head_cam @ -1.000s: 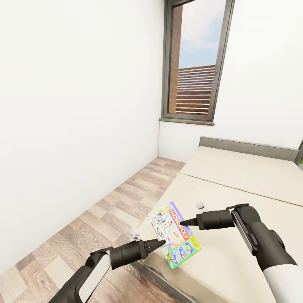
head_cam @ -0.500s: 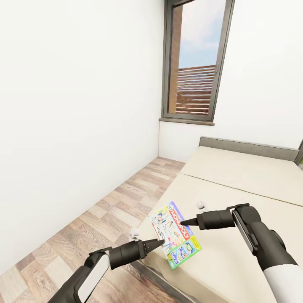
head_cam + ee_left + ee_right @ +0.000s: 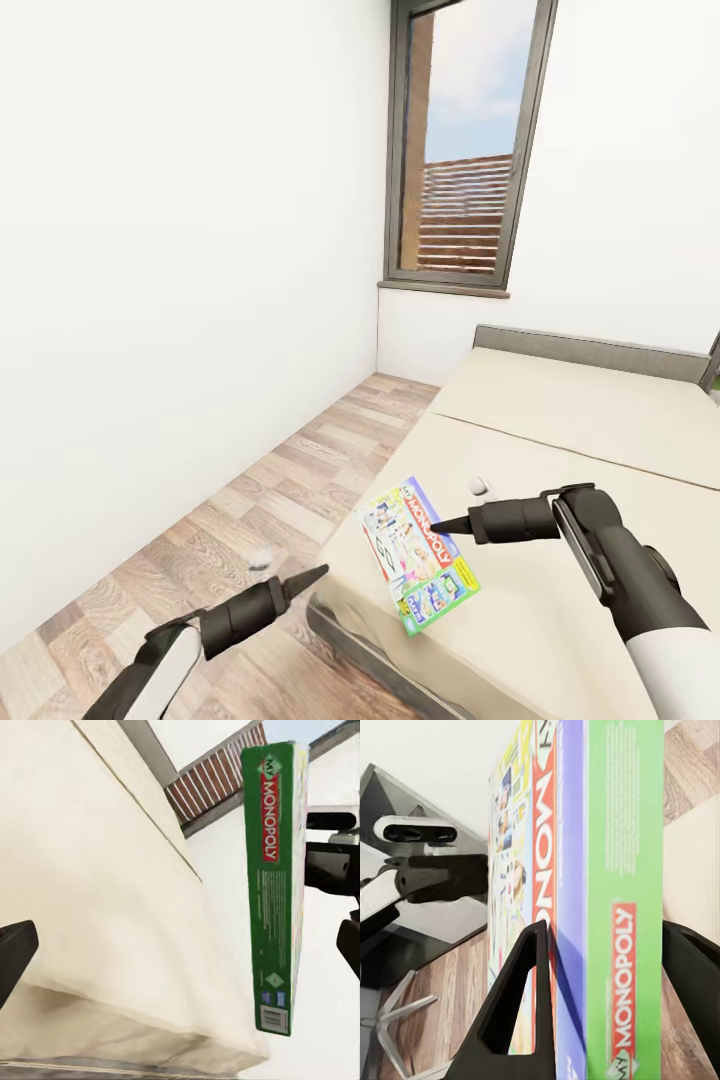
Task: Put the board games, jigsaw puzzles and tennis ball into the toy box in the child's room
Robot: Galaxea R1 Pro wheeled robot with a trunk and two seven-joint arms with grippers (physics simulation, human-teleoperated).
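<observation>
The right gripper (image 3: pixel 436 523) fingers pinch the thin, stiff, likely light board game (image 3: pixel 420 553) at its edge above the bed (image 3: pixel 560 420); the left gripper (image 3: pixel 318 572) sits apart, its opening unclear.

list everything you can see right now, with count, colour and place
board game: 1, green-edged Monopoly box with a multicoloured front, held above the bed's near corner
bed: 1, beige with a grey headboard, at the right
floor: 1, wood plank, between wall and bed
window: 1, dark grey frame, in the far wall
walls: white, left and far side
left gripper: 1, black, over the floor beside the bed, apart from the box
right gripper: 1, black, fingers on either side of the box
</observation>
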